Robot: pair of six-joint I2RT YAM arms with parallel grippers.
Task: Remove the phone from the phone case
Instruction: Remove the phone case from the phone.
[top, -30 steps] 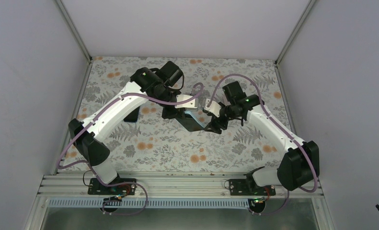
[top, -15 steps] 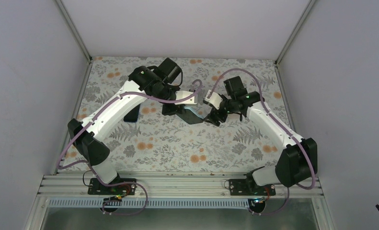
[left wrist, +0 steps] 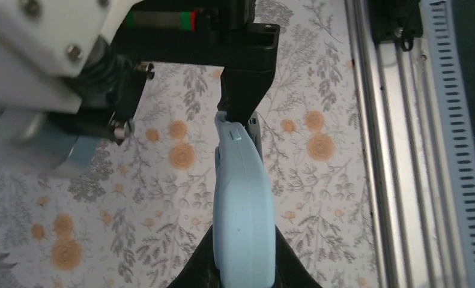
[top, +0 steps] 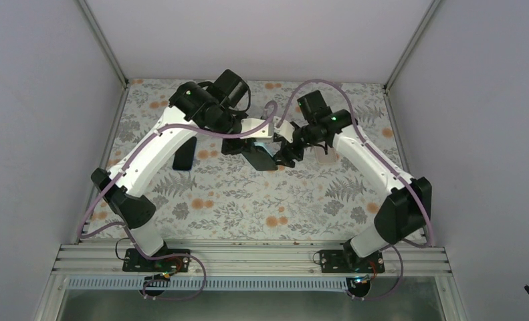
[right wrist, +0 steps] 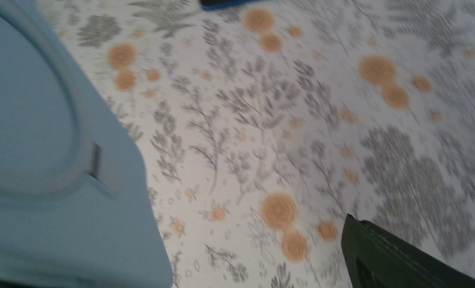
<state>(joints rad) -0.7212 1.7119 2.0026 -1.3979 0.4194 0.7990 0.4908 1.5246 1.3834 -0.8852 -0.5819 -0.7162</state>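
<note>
Setting: white-walled enclosure; bench (top: 248, 207) covered with a grey-and-orange floral cloth; aluminium rail (left wrist: 373, 120) along the near edge.

Left arm: raised from its base at the near left, elbow high, forearm reaching inward to the bench's middle, wrist turned toward the other arm. Left hand (left wrist: 245, 276): closed narrowly on the phone case (left wrist: 244, 210), with a black finger pressed against each side of the case's near end.

Phone case: light blue and held clear of the bench between the two hands, above the middle of the cloth. In the left wrist view it is seen nearly edge-on, with a thin dark edge just beside it. From above mostly a dark face is shown, with a strip of light blue edge. How far the phone sits inside cannot be told.

Right arm: raised from the near right, elbow bent outward, forearm angled in to meet the left. Right hand (top: 285, 150): spread wide. One finger (left wrist: 247, 90) is touching the case's far end. In the right wrist view the other finger (right wrist: 397, 258) is seen well apart from the case, with bare cloth between.

Other items: a dark flat slab (top: 184, 154) lying on the cloth under the left forearm; a small pale object (top: 325, 158) partly hidden by the right forearm; purple cables (top: 308, 87) looped over both wrists.
</note>
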